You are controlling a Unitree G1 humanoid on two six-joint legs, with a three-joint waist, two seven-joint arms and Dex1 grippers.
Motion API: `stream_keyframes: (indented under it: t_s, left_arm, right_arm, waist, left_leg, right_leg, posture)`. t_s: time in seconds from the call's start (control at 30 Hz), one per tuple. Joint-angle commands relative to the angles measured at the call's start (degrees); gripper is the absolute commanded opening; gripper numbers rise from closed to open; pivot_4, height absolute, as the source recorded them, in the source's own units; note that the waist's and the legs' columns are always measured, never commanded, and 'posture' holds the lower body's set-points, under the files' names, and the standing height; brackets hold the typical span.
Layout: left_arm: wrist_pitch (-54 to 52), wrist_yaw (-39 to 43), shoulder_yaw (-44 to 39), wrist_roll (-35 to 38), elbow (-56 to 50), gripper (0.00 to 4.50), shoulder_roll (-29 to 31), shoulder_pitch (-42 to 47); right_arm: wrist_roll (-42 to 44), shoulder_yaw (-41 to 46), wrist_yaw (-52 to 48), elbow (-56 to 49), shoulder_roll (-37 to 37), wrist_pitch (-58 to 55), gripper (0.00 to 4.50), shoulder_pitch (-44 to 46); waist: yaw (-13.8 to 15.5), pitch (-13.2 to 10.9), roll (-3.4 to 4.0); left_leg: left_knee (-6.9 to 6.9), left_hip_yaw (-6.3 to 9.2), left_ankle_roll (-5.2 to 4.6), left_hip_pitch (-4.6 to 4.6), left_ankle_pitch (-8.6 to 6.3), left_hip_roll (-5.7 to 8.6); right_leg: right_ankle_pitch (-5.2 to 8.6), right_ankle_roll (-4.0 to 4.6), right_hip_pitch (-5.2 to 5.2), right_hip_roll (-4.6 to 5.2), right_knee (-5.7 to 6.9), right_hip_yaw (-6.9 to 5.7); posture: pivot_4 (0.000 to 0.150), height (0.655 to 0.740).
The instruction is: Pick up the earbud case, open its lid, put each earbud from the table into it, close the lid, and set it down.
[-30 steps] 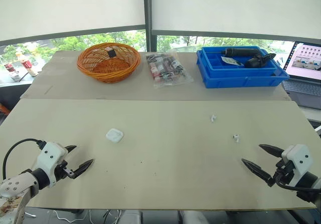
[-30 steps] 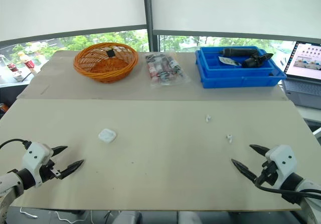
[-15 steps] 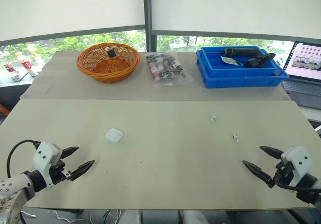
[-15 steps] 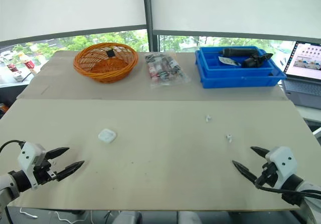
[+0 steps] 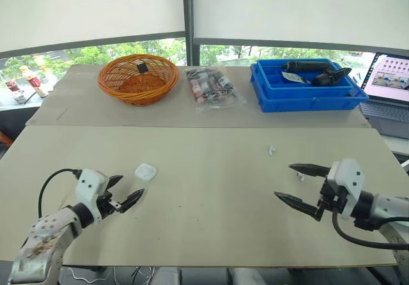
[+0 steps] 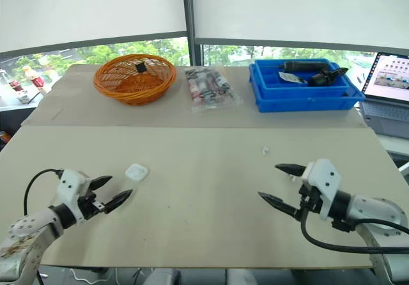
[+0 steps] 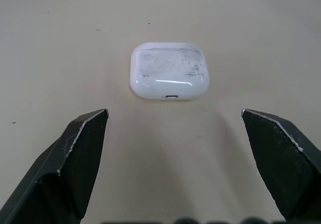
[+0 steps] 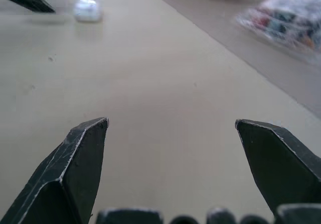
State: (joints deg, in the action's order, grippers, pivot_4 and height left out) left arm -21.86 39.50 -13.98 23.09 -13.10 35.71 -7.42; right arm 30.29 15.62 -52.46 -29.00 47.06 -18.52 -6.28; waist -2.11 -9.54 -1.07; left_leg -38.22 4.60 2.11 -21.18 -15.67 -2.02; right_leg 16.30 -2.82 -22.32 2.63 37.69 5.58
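left gripper (image 5: pixel 131 184) and right gripper (image 5: pixel 283 181) both gape wide, near 1 earbud case (image 5: pixel 146 172) and 2 earbuds (image 5: pixel 271 150).

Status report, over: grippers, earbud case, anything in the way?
Left gripper jaws open, lined up just short of the earbud case, not touching. Right gripper jaws open, empty. Case flat, lid closed. Nothing in the way.

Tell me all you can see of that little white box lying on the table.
The earbud case: small, white, round-cornered, glossy like plastic, its top smudged. Lid shut, a thin seam showing; a small port on one side. It lies flat on the beige table, touching nothing else; the open left end effector faces the port side, short of it.
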Motion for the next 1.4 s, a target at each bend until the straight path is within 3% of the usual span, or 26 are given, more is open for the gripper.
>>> stream_keyframes:
  t_s: [0.03, 0.57, 0.67, 0.73, 0.87, 1.07, 1.2, 1.4]
  left_arm:
    - [-0.03, -2.01, 2.25, -2.27, 2.23, 4.50, -1.20, 3.28]
    - [-6.94, -3.33, 9.09, -5.20, 10.96, 4.50, -4.17, 15.05]
    - [-7.98, -1.79, 10.14, -5.05, 11.24, 3.65, -3.76, 15.41]
    - [-8.19, -0.98, 10.48, -4.94, 11.44, 2.68, -3.62, 15.59]
    - [-7.10, 1.84, 10.63, -4.13, 11.20, 2.58, -3.38, 15.61]
    - [0.30, 9.44, 13.79, -2.68, 5.24, 2.58, -4.98, 14.25]
    - [10.18, 10.61, 19.06, -6.48, 2.94, 2.58, -8.32, 15.63]
    - [24.86, 11.73, 25.21, -10.54, 3.79, 2.58, -14.17, 19.48]
  right_arm:
    - [2.65, -1.58, -1.22, -3.77, 1.90, -3.05, 4.47, 2.51]
    - [4.47, -3.00, -1.58, -6.73, 2.32, -6.91, 4.47, 6.10]
    - [4.71, -2.66, -1.19, -7.32, 2.27, -7.12, 4.50, 5.55]
    - [4.75, -2.35, -1.00, -7.64, 2.24, -7.17, 4.50, 5.06]
    - [4.70, -1.61, -0.90, -8.19, 2.39, -7.13, 4.50, 3.92]
    - [6.48, -1.34, 1.50, -9.29, 2.46, -10.87, 4.50, 3.94]
    - [9.93, -2.51, 8.43, -11.10, 1.41, -18.86, 4.50, 6.97]
    - [27.21, -4.83, 20.00, -12.85, -1.72, -35.63, 4.50, 14.71]
  waist:
    - [0.18, 0.00, 0.00]
    - [1.33, 0.02, 0.02]
    - [1.34, 0.03, 0.04]
    - [1.35, 0.03, 0.04]
    - [1.42, 0.03, 0.04]
    - [1.42, 0.03, 0.04]
    - [1.40, -0.01, -0.02]
    - [1.18, -0.01, -0.03]
  left_leg:
    - [0.00, 0.00, 0.00, 0.00, 0.00, 0.01]
    - [-0.07, 0.01, 0.00, 0.05, 0.00, 0.04]
    - [-0.07, 0.01, 0.00, 0.05, 0.00, 0.04]
    - [-0.07, 0.01, 0.00, 0.05, 0.00, 0.04]
    - [-0.07, 0.01, 0.00, 0.05, 0.00, 0.07]
    - [-0.06, 0.00, 0.00, 0.04, 0.00, 0.06]
    - [-0.10, 0.01, 0.01, -0.04, 0.01, 0.06]
    - [-0.10, 0.02, 0.00, -0.04, 0.01, 0.04]
  right_leg:
    - [0.00, 0.00, 0.00, 0.01, 0.00, 0.00]
    - [0.00, -0.01, 0.02, 0.02, 0.12, -0.01]
    - [0.00, -0.01, 0.02, 0.02, 0.14, -0.01]
    - [0.00, -0.01, 0.02, 0.02, 0.13, -0.01]
    - [0.00, -0.01, 0.03, 0.04, 0.10, -0.01]
    - [0.00, -0.01, 0.03, 0.04, 0.09, -0.01]
    - [-0.01, -0.01, 0.02, 0.04, 0.04, -0.02]
    - [-0.01, 0.01, 0.00, 0.00, 0.07, 0.00]
  posture:
    - [0.150, 0.7114]
    - [0.150, 0.7114]
    - [0.150, 0.7114]
    - [0.150, 0.7114]
    - [0.150, 0.7114]
    - [0.150, 0.7114]
    - [0.150, 0.7114]
    - [0.150, 0.7114]
